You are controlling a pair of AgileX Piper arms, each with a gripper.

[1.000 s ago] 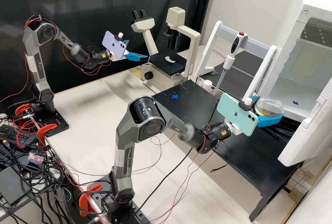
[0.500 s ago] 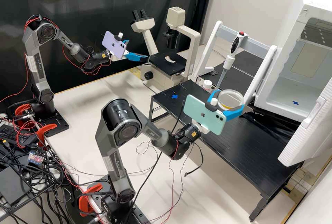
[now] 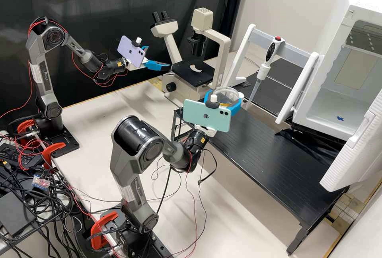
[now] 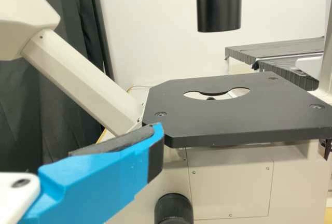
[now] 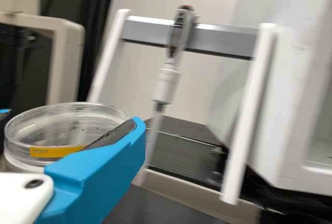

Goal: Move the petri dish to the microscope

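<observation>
Claw (image 3: 225, 101) on your right arm is clamped about the petri dish (image 3: 224, 94), finger pads at its side wall, and you've got it up in the air, roughly level, over the microscope end of the black surface (image 3: 270, 152). Looks like clear, stiff plastic: light, smooth, probably brittle, so squeeze gently! Keep your hold on opposite sides of the wall, low enough to secure the base; a lid could slide. Yellow label (image 5: 56, 151) on the dish's side, its marks too small for you to read. Maker's mark on the green phone (image 3: 207, 115), too. Farther out, the microscope (image 3: 225, 53) waits, its stage (image 3: 185, 71) free of the dish. Beside that, your left claw (image 3: 158, 57) stands spread, nothing gripped.
</observation>
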